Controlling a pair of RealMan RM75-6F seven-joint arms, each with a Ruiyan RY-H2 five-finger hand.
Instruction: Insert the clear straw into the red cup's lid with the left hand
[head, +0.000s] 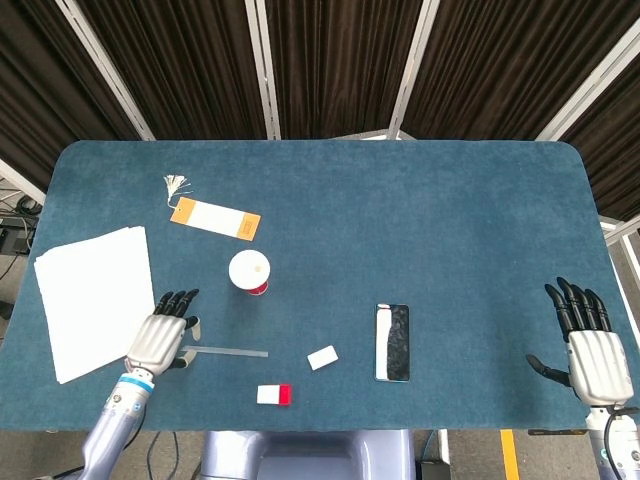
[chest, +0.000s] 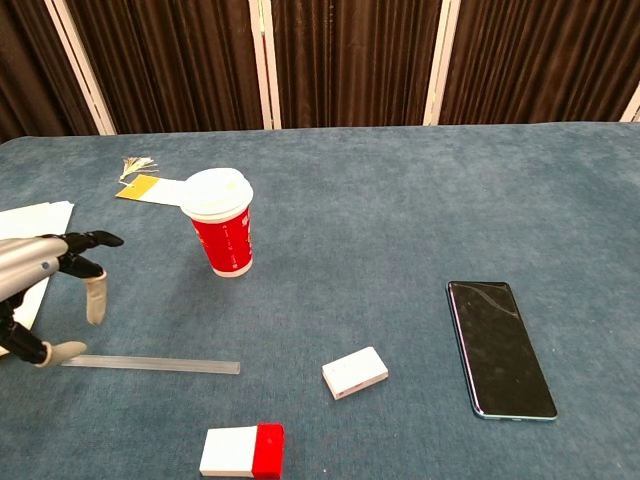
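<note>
The red cup with its white lid stands upright left of the table's middle. The clear straw lies flat on the blue cloth in front of the cup, also visible in the chest view. My left hand hovers at the straw's left end, fingers spread and holding nothing; the chest view shows the left hand just above that end. My right hand hovers open above the table's right front corner, far from everything.
White paper sheets lie left of the left hand. An orange tag sits behind the cup. A small white block, a white-and-red block and a black phone lie to the right of the straw.
</note>
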